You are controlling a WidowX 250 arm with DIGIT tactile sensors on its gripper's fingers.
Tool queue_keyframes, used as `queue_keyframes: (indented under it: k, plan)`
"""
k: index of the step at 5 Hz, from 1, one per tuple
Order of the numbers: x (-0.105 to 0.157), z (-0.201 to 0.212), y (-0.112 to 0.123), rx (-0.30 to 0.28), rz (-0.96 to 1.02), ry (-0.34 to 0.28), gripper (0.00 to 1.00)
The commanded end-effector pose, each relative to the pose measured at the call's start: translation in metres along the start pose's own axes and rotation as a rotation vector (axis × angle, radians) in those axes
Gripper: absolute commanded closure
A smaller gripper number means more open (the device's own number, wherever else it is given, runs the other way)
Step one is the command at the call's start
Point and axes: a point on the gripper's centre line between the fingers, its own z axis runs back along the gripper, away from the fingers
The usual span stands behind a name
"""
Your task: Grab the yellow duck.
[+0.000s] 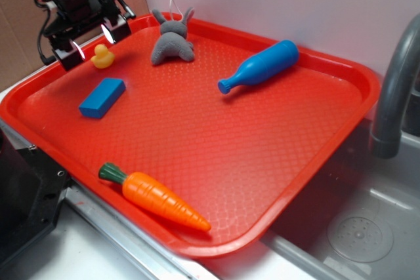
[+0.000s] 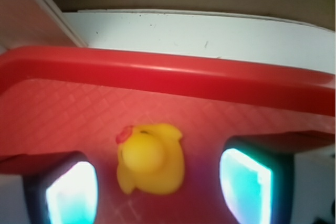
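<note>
The yellow duck [image 1: 102, 56] is tiny, with a round head and an orange-red beak, and stands on the red tray [image 1: 262, 155] near its far left corner. My gripper [image 1: 92, 40] hangs just above and behind it, open. In the wrist view the yellow duck [image 2: 150, 159] sits between the two fingers, nearer the left finger [image 2: 71, 192] than the right one [image 2: 247, 184], touching neither. My gripper [image 2: 157, 190] holds nothing.
A blue block [image 1: 102, 98] lies just in front of the duck. A grey plush rabbit [image 1: 172, 40], a blue bottle [image 1: 259, 66] and an orange toy carrot [image 1: 157, 197] also lie on the tray. The tray rim [image 2: 173, 74] rises right behind the duck. A grey faucet [image 1: 396, 83] stands right.
</note>
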Motion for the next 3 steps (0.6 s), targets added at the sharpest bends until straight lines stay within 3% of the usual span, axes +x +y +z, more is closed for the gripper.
queue_keyframes:
  k: [1, 2, 3]
  plan:
    - [0.0079, -0.0102, -0.0028, -0.004, 0.007, -0.058, 0.04]
    - [0.0082, -0.0103, -0.0026, -0.011, 0.022, -0.056, 1.00]
    - [0.0024, -0.0024, -0.0073, -0.021, -0.036, 0.007, 1.00]
